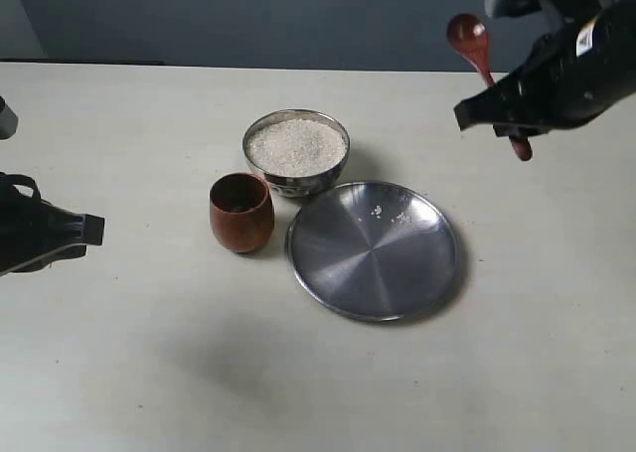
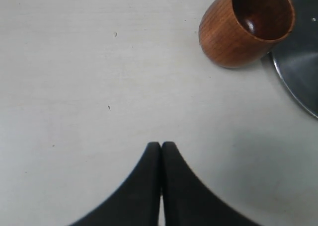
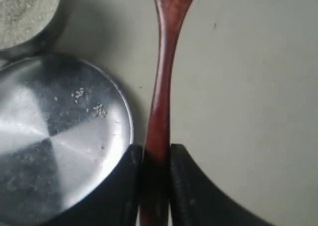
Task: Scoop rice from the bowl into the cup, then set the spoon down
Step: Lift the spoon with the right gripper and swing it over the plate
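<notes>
The steel bowl (image 1: 297,153) sits at mid-table, heaped with white rice (image 1: 296,145); its rim and rice also show in the right wrist view (image 3: 25,15). The reddish-brown wooden cup (image 1: 240,212) stands just front-left of the bowl, and appears again in the left wrist view (image 2: 246,26). My right gripper (image 1: 507,114) hangs in the air at the far right, shut on the handle of the wooden spoon (image 1: 481,63), whose scoop points up and away. The handle (image 3: 161,87) runs between my fingers (image 3: 186,186). My left gripper (image 2: 161,146) is shut and empty, low at the left.
A wide flat steel plate (image 1: 373,249) lies right of the cup and in front of the bowl, with a few stray grains (image 1: 378,212) on it. Its edge shows in both wrist views (image 2: 298,74) (image 3: 54,131).
</notes>
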`<state>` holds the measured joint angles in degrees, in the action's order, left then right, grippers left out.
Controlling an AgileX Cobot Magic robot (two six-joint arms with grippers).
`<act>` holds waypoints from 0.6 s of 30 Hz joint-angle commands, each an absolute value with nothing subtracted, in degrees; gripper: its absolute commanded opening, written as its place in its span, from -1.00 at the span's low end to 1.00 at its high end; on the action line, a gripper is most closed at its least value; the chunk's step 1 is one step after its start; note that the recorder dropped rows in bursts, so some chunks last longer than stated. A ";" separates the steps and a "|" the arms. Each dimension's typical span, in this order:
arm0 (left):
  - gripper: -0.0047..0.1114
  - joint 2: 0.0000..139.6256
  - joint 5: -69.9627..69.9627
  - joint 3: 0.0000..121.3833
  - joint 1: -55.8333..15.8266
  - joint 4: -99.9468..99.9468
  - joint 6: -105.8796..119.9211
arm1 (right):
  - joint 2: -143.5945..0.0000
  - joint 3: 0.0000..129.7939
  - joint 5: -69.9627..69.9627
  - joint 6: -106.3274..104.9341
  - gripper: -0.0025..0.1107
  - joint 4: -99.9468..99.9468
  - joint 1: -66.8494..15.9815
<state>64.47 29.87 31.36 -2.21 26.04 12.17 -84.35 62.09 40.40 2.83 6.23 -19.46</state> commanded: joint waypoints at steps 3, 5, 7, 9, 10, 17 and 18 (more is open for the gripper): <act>-0.91 64.66 29.60 31.63 -2.36 25.77 12.24 | -92.56 76.00 55.68 -0.32 -0.97 10.28 -23.61; -0.91 64.66 29.60 31.63 -2.36 25.21 12.24 | -95.81 80.04 58.90 -0.32 -0.97 13.17 -26.42; -0.91 64.66 29.60 31.63 -2.36 25.21 12.24 | -100.46 85.18 62.59 -0.32 -0.97 18.83 -30.58; -0.91 64.66 29.60 31.63 -2.36 25.21 12.24 | -105.66 90.07 66.82 0.00 -0.97 24.81 -34.42; -0.91 64.66 29.60 31.63 -2.36 25.21 12.24 | -107.01 91.75 67.78 0.00 -0.97 26.50 -35.65; -0.91 64.66 29.60 31.63 -2.36 25.21 12.24 | -116.46 101.38 69.96 0.59 -0.97 37.23 -42.96; -0.91 64.66 29.60 31.63 -2.36 25.21 12.24 | -117.28 102.17 69.96 0.72 -0.97 37.49 -43.62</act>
